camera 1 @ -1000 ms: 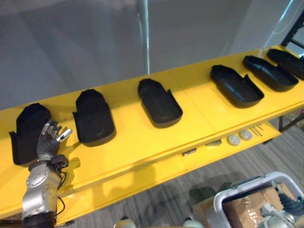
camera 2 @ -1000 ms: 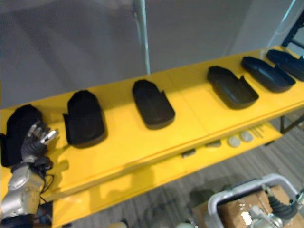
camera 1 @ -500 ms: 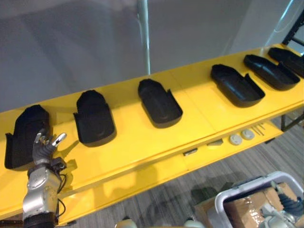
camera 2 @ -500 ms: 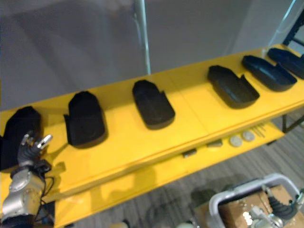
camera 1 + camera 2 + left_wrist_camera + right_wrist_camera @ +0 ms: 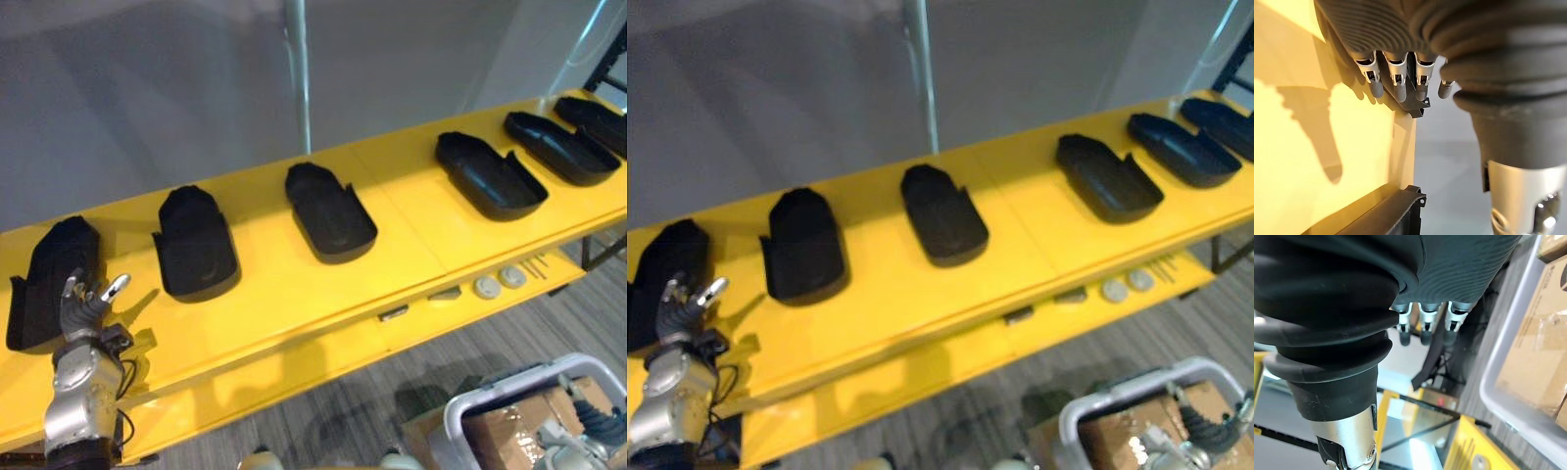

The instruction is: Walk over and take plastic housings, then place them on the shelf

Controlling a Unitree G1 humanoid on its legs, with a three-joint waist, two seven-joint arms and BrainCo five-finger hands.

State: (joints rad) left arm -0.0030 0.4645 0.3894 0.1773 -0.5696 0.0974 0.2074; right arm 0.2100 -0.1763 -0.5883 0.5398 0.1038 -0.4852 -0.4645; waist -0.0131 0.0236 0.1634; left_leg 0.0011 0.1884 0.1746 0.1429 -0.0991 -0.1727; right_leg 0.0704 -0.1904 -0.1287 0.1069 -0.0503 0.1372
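Left eye view: on the floor, a grey-rimmed bin (image 5: 458, 403) holds cardboard boxes (image 5: 509, 428). Six glossy black plastic housings (image 5: 330, 211), hollow shells, line the yellow shelf (image 5: 284, 289). The left hand (image 5: 83, 302), fingers spread and empty, stands by the leftmost housing (image 5: 44, 279), nearer the shelf's front edge than a second ago.

Left wrist view: its fingers (image 5: 1397, 81) hang slack over the yellow.

Right wrist view: the right hand (image 5: 1422, 320) dangles loose and empty beside the bin.

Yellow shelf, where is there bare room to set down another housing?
Widest bare patch: between the third housing and the fourth housing from the left. Front strip of the yellow shelf is bare too. Crowded at the right end.
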